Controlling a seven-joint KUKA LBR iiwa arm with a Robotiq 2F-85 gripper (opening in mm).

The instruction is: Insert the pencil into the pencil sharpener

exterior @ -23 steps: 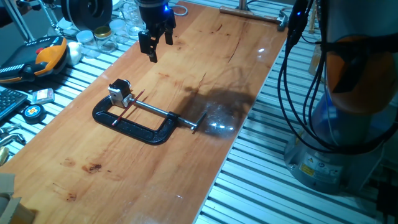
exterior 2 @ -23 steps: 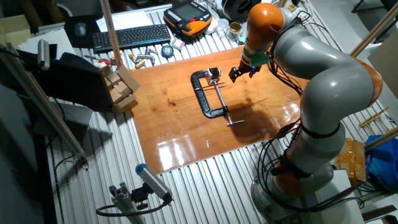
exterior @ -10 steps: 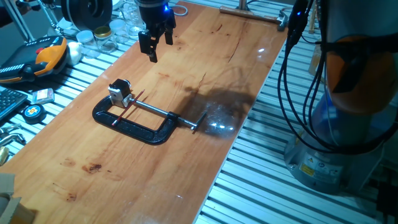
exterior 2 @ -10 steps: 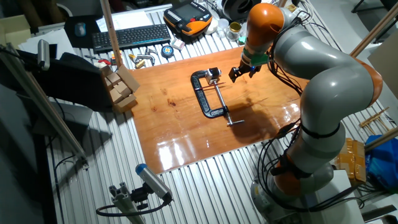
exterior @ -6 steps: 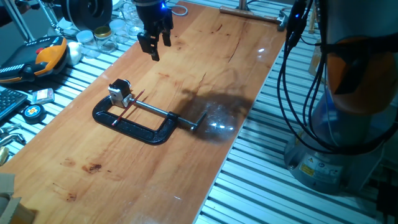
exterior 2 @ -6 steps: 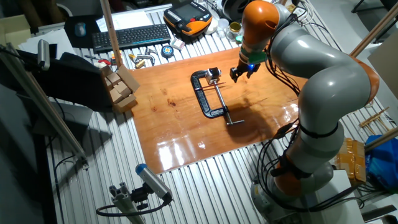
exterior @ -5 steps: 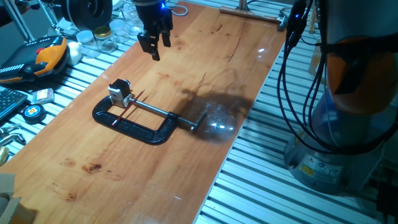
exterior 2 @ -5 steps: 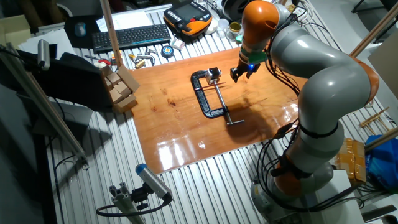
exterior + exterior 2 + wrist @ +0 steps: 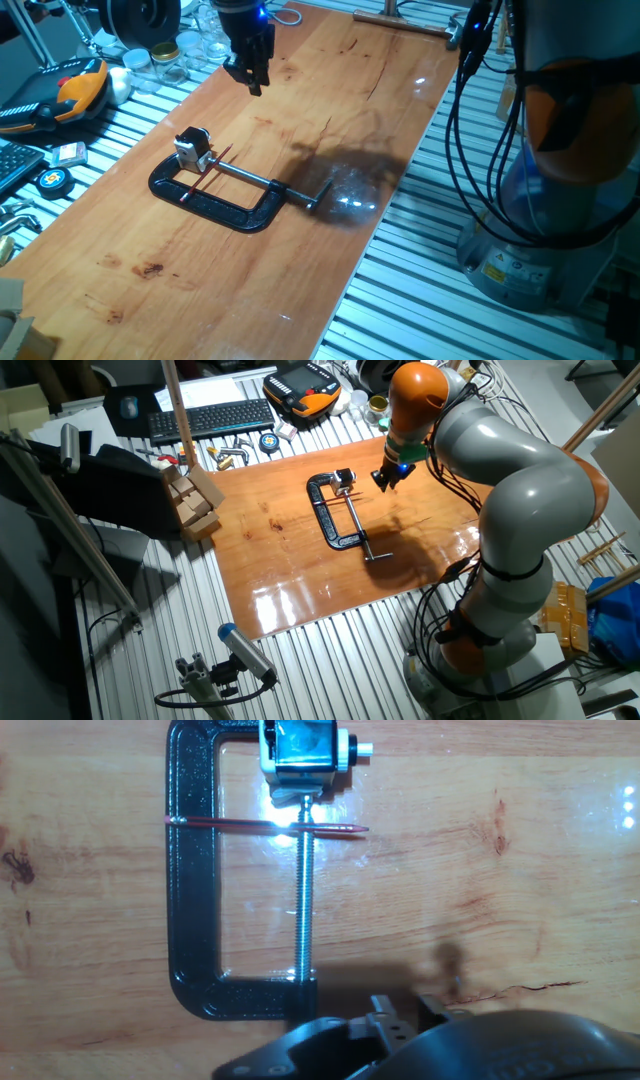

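Observation:
The pencil [image 9: 205, 172] is a thin red stick lying across the black C-clamp [image 9: 215, 204], over its frame and screw rod. In the hand view the pencil [image 9: 240, 822] points its dark tip to the right, just below the pencil sharpener [image 9: 303, 750]. The pencil sharpener [image 9: 192, 146] is a small silver block with a black top at the end of the clamp's screw. My gripper [image 9: 250, 76] hangs nearly closed and empty above the far part of the board, well apart from the sharpener. It also shows in the other fixed view [image 9: 386, 477]. Its dark body [image 9: 405, 1020] and fingertips show in the hand view.
The wooden board [image 9: 340, 110] bears the clamp [image 9: 328, 520]. A hammer [image 9: 400, 20] lies at the board's far end. Glass jars [image 9: 165, 62], an orange-black pendant [image 9: 70, 88] and a tape measure [image 9: 52, 180] sit off its left edge. A keyboard [image 9: 215, 418] and cardboard blocks [image 9: 195, 500] stand beyond.
My gripper has nearly closed, so its fingers now sit close together in the fixed view, and it has shifted slightly. Pencil, sharpener and clamp have not moved.

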